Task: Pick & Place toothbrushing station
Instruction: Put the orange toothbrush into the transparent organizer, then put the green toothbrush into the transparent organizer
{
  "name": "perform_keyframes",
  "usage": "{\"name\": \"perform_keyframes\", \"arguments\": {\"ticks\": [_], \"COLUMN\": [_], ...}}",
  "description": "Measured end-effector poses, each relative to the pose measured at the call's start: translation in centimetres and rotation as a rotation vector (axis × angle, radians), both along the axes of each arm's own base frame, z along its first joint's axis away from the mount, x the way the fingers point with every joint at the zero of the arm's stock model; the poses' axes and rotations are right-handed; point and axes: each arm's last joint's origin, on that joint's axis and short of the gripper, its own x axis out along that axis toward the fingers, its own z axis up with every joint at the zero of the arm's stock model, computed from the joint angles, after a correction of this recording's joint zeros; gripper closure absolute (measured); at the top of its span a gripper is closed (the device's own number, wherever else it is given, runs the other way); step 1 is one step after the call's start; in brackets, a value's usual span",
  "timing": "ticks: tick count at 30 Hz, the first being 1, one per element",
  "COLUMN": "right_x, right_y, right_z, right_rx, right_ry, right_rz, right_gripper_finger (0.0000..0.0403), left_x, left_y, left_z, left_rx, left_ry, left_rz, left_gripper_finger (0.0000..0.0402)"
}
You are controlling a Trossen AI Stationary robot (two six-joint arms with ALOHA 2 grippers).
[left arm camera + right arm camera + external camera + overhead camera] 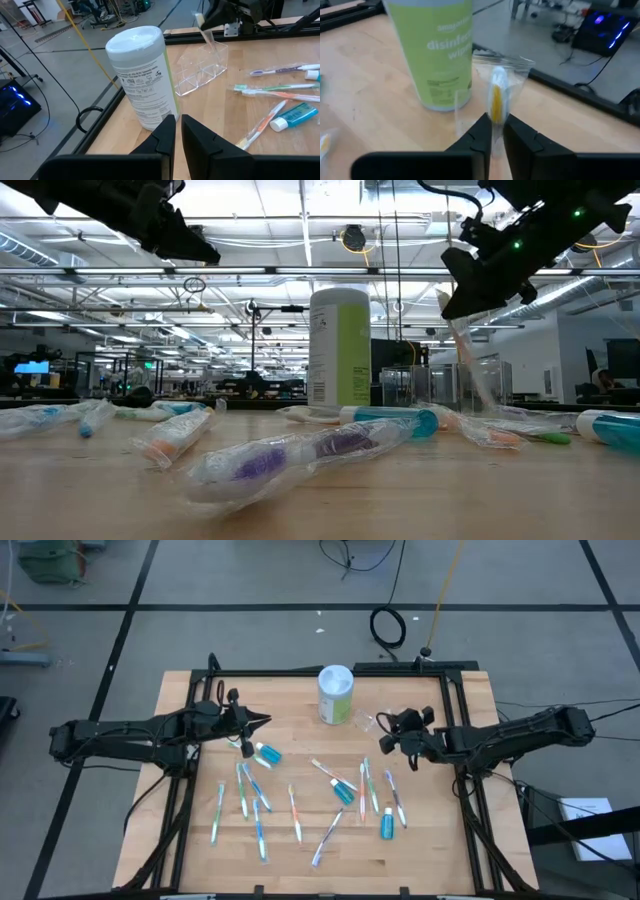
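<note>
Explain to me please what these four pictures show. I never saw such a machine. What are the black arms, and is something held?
Two robot arms work at a wooden table. One camera looks down from above, one sits at table height, one rides on each wrist. A wipes canister stands near a clear plastic holder; wrapped toothbrushes and toothpaste tubes lie scattered. The right gripper holds a wrapped toothbrush above the holder. The left gripper waits nearly shut, holding nothing.
</note>
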Motion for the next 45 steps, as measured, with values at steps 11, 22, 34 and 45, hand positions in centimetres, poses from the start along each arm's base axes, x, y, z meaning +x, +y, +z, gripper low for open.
{"name": "perform_keyframes", "arguments": {"ticks": [11,22,34,45], "right_x": [-0.9,-3.2,-1.0,0.0], "right_y": [-0.2,-0.1,0.2,0.3], "right_z": [0.2,1.1,3.8,2.9], "right_rx": [0.002,0.104,-0.069,-0.074], "right_ry": [0.031,0.016,-0.134,-0.078], "right_rz": [-0.016,0.029,0.253,0.260], "right_gripper_finger": [0.0301,0.0298,0.0298,0.0298], "left_x": [0.0,-0.1,-0.2,-0.1], "left_y": [0.0,0.0,-0.1,-0.9], "left_z": [0.0,-0.2,-0.7,-1.6], "left_rx": [-0.011,-0.115,-0.206,-0.235], "left_ry": [-0.004,-0.025,-0.001,0.101], "left_rz": [0.004,0.038,0.063,-0.074], "left_gripper_finger": [0.0366,0.0366,0.0366,0.0366]}}
